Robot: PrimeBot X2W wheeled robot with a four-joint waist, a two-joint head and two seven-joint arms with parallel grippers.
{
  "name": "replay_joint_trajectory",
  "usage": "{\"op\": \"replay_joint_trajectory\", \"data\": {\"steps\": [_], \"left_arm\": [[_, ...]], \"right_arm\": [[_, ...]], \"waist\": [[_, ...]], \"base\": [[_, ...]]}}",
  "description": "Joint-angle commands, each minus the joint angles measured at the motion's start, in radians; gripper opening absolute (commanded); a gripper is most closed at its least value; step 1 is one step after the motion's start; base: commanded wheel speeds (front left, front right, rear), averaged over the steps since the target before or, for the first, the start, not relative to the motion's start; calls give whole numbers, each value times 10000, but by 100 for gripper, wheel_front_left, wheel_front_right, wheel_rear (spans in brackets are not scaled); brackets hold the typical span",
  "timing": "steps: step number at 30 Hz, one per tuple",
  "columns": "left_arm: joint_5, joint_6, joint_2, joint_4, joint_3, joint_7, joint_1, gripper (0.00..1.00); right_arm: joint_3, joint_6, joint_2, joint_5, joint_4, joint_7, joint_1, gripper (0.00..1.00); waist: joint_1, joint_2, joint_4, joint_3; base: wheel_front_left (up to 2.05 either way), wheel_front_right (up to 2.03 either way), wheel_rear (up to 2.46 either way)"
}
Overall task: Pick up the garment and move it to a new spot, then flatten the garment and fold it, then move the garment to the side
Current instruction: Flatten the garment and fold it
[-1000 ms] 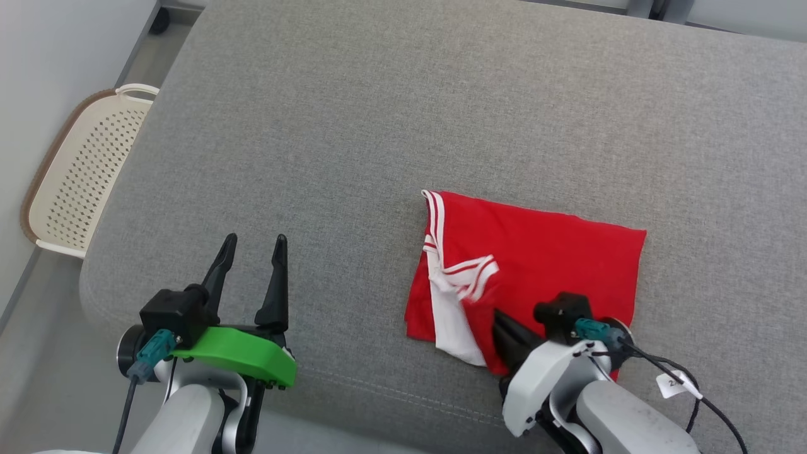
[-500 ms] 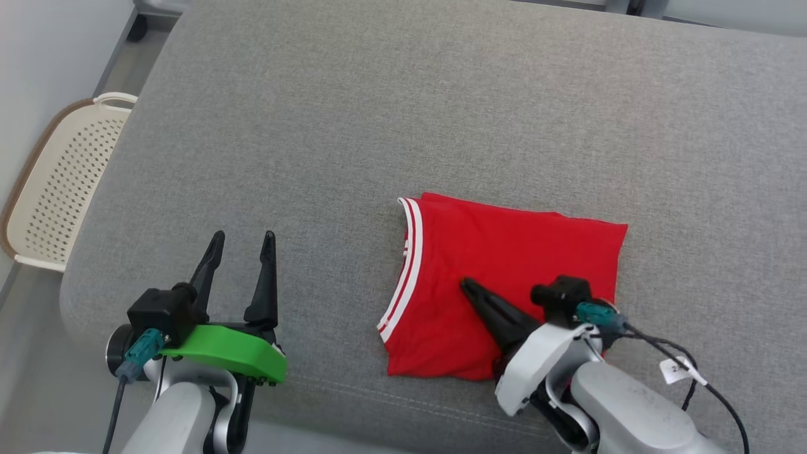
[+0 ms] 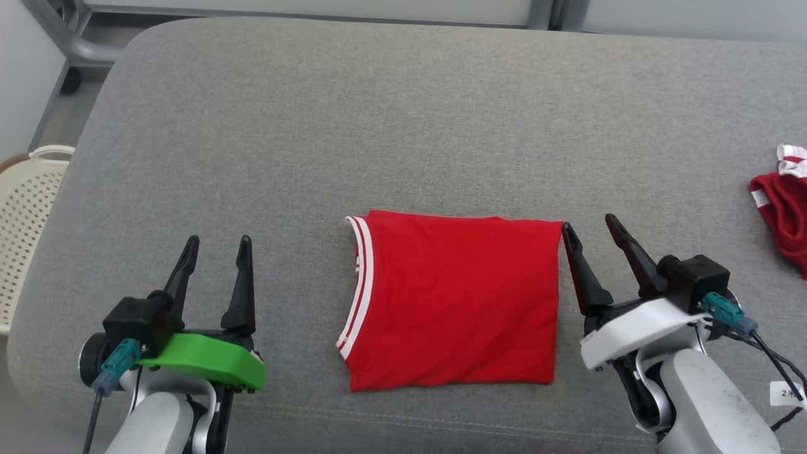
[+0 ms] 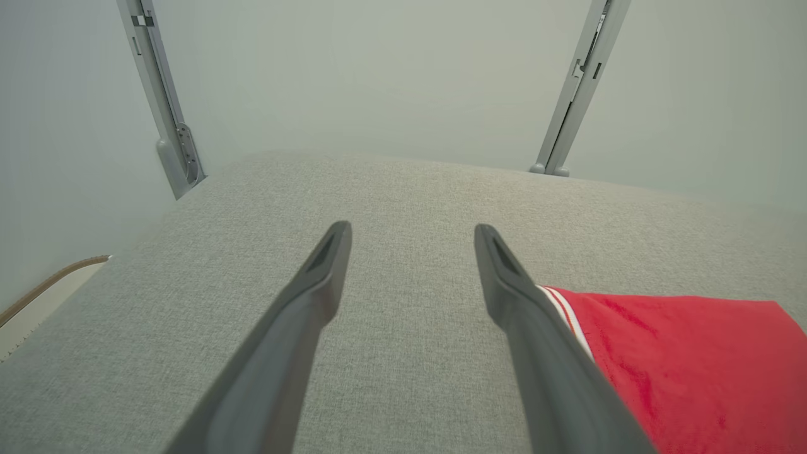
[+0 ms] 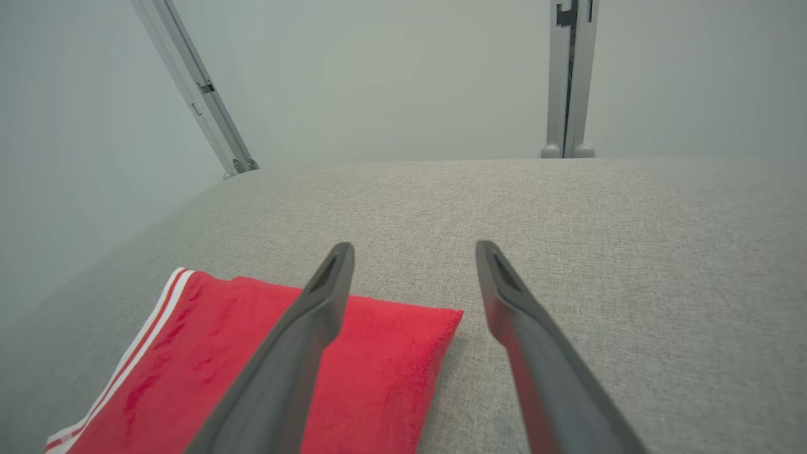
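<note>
The red garment point(image 3: 454, 299) with white-striped trim lies folded into a flat rectangle on the grey cushioned surface point(image 3: 378, 126). Its striped edge faces my left gripper point(image 3: 216, 248), which stands open well to the left, holding nothing. My right gripper point(image 3: 591, 226) is open just off the garment's far right corner, apart from the cloth. In the left wrist view the garment point(image 4: 687, 366) lies to the right of that gripper point(image 4: 411, 232). The right wrist view has the garment point(image 5: 378, 372) beneath its left finger, with the gripper point(image 5: 413, 251) over bare cushion.
A second red and white piece of cloth point(image 3: 785, 211) lies at the far right edge of the cushion. A cream perforated basket point(image 3: 22, 208) stands off the left edge. Grey metal frame posts point(image 4: 167, 101) rise behind the cushion.
My right gripper let go of the garment, opened and drew back to the right of it. The garment now lies flat and folded. The camera has turned right.
</note>
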Motion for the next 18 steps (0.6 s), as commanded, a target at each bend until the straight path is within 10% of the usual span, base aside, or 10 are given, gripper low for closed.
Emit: {"op": "replay_joint_trajectory", "data": {"steps": [1, 18], "left_arm": [[61, 82, 145, -118, 36, 31, 222, 100], [-232, 930, 524, -1968, 375, 273, 1895, 100]], "right_arm": [[-223, 0, 90, -167, -177, -28, 290, 100], [-2350, 1, 418, -1448, -2773, 1069, 3123, 100]], "waist": [[0, 0, -438, -392], [0, 0, -1134, -1412]], "base": [[0, 0, 0], [0, 0, 0]]}}
